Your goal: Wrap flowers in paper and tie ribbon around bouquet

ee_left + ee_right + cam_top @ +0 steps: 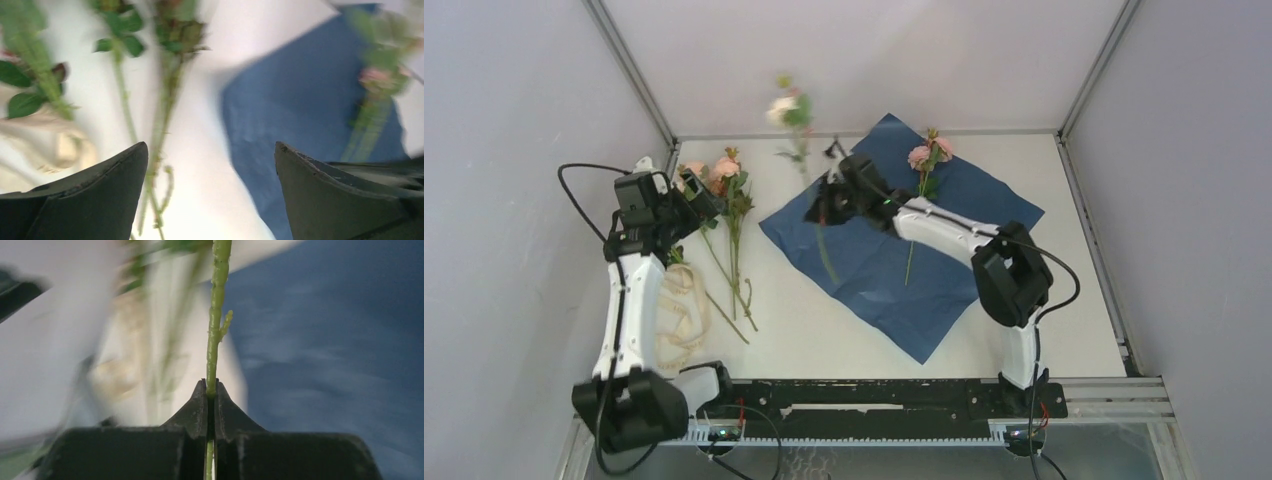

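The paper (924, 250) lies flat, navy face up, in the middle of the table. One pink flower (927, 157) rests on it. My right gripper (821, 208) is shut on the thin green stem (217, 315) of another flower, whose cream bloom (786, 108) hangs blurred above the paper's far-left edge. The remaining flowers (727, 172) lie on the table to the left of the paper. My left gripper (706, 212) is over them, open and holding nothing, with stems (165, 115) below its left finger (120, 175). The ribbon (680, 312) lies bunched at the near left.
Grey walls and metal frame posts close in the table on three sides. The black rail (874, 395) carrying both arm bases runs along the near edge. Black cables loop off both arms.
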Controlling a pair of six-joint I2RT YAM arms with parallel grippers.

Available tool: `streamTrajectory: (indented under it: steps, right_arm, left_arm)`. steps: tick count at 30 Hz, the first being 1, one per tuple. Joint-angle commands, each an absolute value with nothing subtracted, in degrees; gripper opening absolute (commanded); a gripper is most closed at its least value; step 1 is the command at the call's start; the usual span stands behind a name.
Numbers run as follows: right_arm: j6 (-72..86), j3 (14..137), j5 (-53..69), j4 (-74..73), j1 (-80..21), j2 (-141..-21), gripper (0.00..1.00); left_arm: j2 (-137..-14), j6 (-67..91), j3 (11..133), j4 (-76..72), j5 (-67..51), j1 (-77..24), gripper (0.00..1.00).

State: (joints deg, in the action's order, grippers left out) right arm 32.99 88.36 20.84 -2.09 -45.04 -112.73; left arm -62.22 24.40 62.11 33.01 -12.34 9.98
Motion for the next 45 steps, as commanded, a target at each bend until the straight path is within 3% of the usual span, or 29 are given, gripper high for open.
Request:
streamTrajectory:
  steps: [1, 4, 6, 10, 13, 19, 23, 24, 33, 40, 42, 44, 45]
  right_arm:
    - [20.1, 87.9, -1.6, -21.9, -35.6, -108.2, 0.00]
    - [17.4, 84.5, -6.2, -23.2, -30.9, -108.7, 0.00]
    - [16.0, 84.3, -6.2, -23.8, -28.5, -109.9, 0.05]
    - [14.8, 88.0, -7.3, -28.2, -26.2, -113.6, 0.45]
    - [14.2, 88.4, -11.0, -30.4, -26.2, -113.5, 0.57]
    - [13.3, 84.5, -11.4, -29.5, -28.2, -107.4, 0.59]
    - [13.4, 83.0, -9.4, -29.4, -28.8, -104.1, 0.60]
    - [13.2, 82.5, -9.1, -29.3, -29.0, -102.8, 0.59]
    - [10.3, 79.4, -0.9, -24.3, -33.7, -94.3, 0.60]
    - [8.6, 79.1, 13.9, -16.0, -40.5, -90.4, 0.62]
    - [10.9, 78.5, 21.2, -10.0, -41.9, -89.3, 0.72]
    - [13.8, 78.1, 27.0, -2.3, -44.2, -89.2, 0.95]
    - [16.0, 78.0, 29.4, 1.7, -45.4, -89.5, 0.99]
  left_arm:
    - [-71.5, 20.0, 58.2, 27.4, -3.7, 14.3, 1.00]
    - [-79.7, 19.4, 60.1, 26.3, -2.8, 14.3, 0.99]
    - [-85.3, 19.6, 62.0, 26.2, -2.0, 14.3, 0.96]
    - [-95.1, 20.3, 66.4, 26.3, -0.9, 14.3, 0.87]
    - [-100.9, 21.1, 68.8, 26.7, -0.2, 14.3, 0.78]
    - [-107.7, 21.6, 72.2, 27.7, -1.0, 14.3, 0.47]
    - [-108.1, 21.5, 73.2, 30.6, -1.3, 14.5, 0.06]
    - [-106.0, 22.0, 73.0, 31.3, -2.1, 14.9, 0.04]
    - [-78.4, 21.0, 72.7, 26.0, -3.0, 17.5, 0.02]
    - [-63.3, 22.3, 76.7, 26.1, -20.4, 16.9, 0.01]
    - [-62.2, 24.6, 76.5, 27.2, -27.1, 15.1, 0.01]
    - [-61.2, 24.6, 75.3, 27.6, -29.5, 11.0, 0.01]
    - [-61.1, 24.6, 74.9, 28.1, -29.5, 8.3, 0.01]
